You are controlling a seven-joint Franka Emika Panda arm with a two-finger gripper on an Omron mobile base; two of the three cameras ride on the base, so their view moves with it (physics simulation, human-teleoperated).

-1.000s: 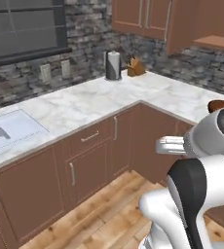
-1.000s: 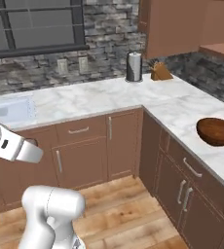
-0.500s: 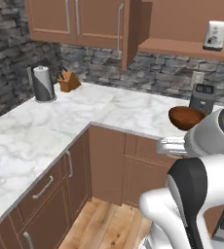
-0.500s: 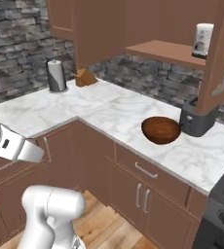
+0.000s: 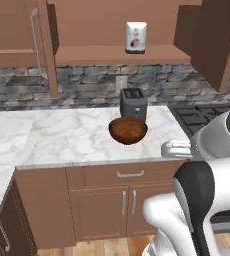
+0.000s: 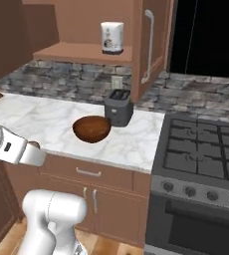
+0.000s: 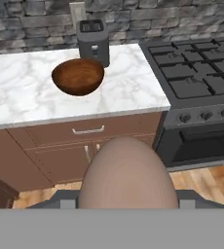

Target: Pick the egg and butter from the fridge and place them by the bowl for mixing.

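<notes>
The egg (image 7: pixel 127 173) sits large at the bottom of the hand view, between the jaws, which are closed on it part-way open. The gripper (image 7: pixel 127 194) is held out in front of the cupboards, short of the table (image 7: pixel 21 99) edge. On the marble table the bowl (image 7: pixel 78 76) stands just in front of the black toaster (image 7: pixel 93 40), apart from it or barely touching; I cannot tell which. A gas stove (image 7: pixel 201 73) adjoins the table on the right. A small white printed bag stands on the shelf (image 5: pixel 112 54) above the toaster.
</notes>
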